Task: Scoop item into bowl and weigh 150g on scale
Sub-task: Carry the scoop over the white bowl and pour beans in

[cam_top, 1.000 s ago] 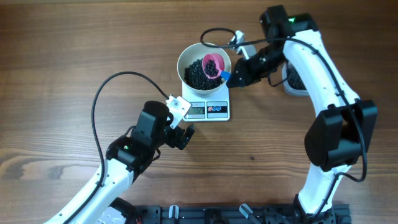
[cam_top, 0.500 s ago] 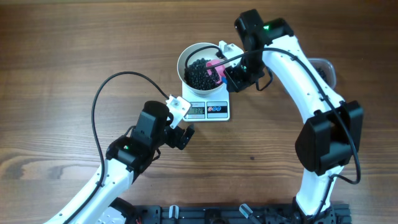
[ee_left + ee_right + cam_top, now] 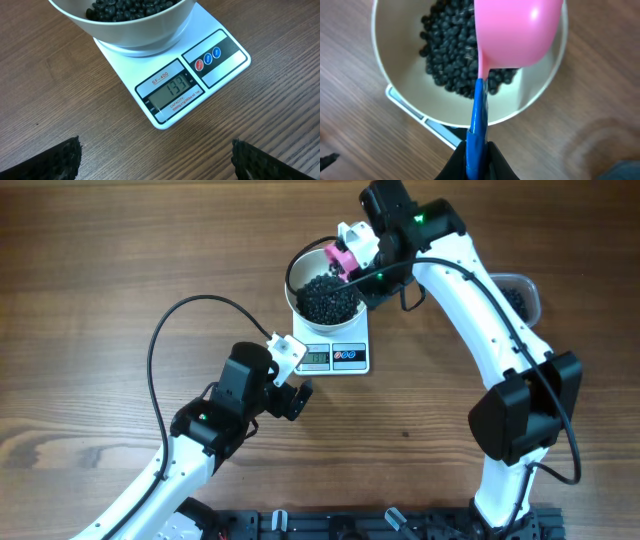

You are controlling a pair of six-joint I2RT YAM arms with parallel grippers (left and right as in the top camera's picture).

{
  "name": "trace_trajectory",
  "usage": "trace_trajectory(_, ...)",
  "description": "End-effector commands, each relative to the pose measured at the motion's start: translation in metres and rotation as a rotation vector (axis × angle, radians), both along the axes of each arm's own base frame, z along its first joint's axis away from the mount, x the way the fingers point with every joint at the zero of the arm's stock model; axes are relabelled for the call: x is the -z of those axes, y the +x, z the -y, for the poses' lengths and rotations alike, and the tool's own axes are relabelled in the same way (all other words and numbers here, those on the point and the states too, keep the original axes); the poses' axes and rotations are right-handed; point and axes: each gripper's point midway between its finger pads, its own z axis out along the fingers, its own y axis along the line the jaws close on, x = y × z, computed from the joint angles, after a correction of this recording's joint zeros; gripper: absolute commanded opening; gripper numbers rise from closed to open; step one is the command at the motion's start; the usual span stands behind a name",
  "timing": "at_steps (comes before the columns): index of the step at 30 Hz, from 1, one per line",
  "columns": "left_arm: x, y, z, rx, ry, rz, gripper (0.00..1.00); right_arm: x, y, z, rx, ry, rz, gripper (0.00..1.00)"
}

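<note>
Your right hand [image 3: 478,152] pinching the pink scoop [image 3: 517,30] over the beans [image 3: 445,55], bowl [image 3: 390,87] sitting on the scale [image 3: 220,60], your left hand [image 3: 159,161] spread at the scale's 7 o'clock.

Your overhead view is filled edge to edge by one wooden counter [image 3: 100,260]. Mid-brown wood, grain running left to right, with streaks of darker and lighter tone. There is a small dark knot [image 3: 405,433] right of centre, on the near side. A broader dark grain figure [image 3: 40,448] sits at near left. A black rail [image 3: 420,525] runs along the near edge. Light is even and soft; shadows on the wood are faint and blurred. Your left wrist view shows the same wood close up, matte, with fine grain lines.
</note>
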Motion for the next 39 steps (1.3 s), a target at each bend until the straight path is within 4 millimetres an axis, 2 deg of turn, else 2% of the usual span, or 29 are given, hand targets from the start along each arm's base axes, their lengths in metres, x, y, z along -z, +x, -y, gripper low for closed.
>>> trace_trajectory(1, 0.001, 0.001, -0.004, -0.01, 0.008, 0.001, 1.0, -0.009, 0.008, 0.003, -0.009, -0.09, 0.083, 0.04)
trace_trajectory(11, 0.001, 0.001, -0.004, -0.01, 0.008, 0.001, 1.0, -0.016, 0.004, -0.008, -0.104, -0.263, 0.196, 0.04)
trace_trajectory(17, 0.001, 0.001, -0.004, -0.01, 0.008, 0.001, 1.0, -0.017, 0.005, -0.01, -0.1, -0.252, 0.202, 0.04)
trace_trajectory(21, 0.001, 0.001, -0.004, -0.01, 0.008, 0.001, 1.0, -0.016, 0.005, -0.01, -0.083, -0.18, 0.167, 0.04)
trace_trajectory(25, 0.001, 0.001, -0.004, -0.01, 0.008, 0.001, 1.0, -0.025, 0.008, -0.001, -0.035, -0.091, 0.142, 0.04)
trace_trajectory(34, 0.001, 0.001, -0.004, -0.01, 0.008, 0.001, 1.0, -0.076, 0.019, 0.039, 0.116, 0.171, 0.155, 0.04)
trace_trajectory(39, 0.001, 0.001, -0.004, -0.01, 0.008, 0.001, 1.0, -0.087, 0.025, 0.06, 0.186, 0.221, 0.158, 0.04)
